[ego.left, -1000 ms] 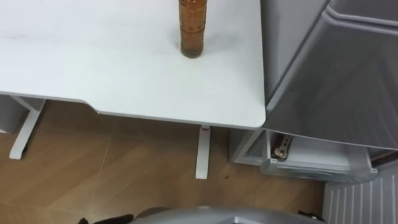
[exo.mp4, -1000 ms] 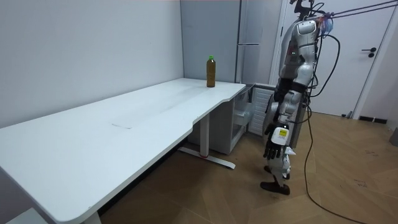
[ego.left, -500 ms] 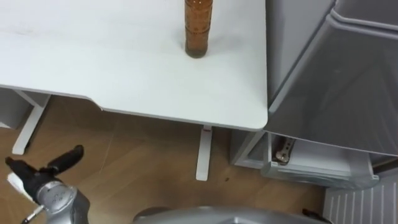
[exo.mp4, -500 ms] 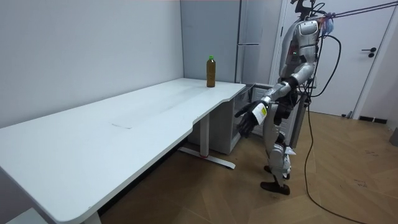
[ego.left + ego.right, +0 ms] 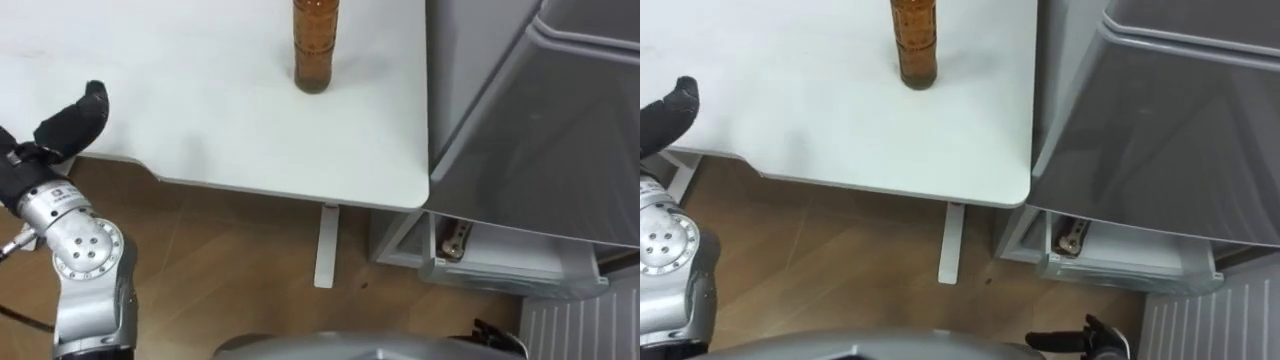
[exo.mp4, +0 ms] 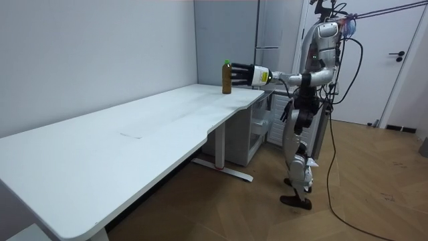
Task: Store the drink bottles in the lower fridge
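Amber tea in a clear bottle is the one drink on show, and it stands upright at the far right of the white worktop, close to the grey fridge and untouched. The step in hand looks like the reach for it. The left robot hand is held out well above worktop height over the near left edge, its dark fingers relaxed and apart with nothing in them, well to the left of the bottle in the eye views. The right robot hand hangs low by the robot's side, idle. The robot stands on the wooden floor at the worktop's end, facing the corner where worktop and fridge meet. The next move, as I judge it, calls for carrying the left robot hand across to the right and forward until the fingers can close round the bottle's body below the green cap. The bottle must stay upright, since it is tall and narrow and would tip at a sideways knock. The lower compartment appears to stand open already, with white shelving showing beneath the grey upper door. The way down to it is tight: the worktop's rounded corner and its white leg sit just beside the opening, and the upper door overhangs it.
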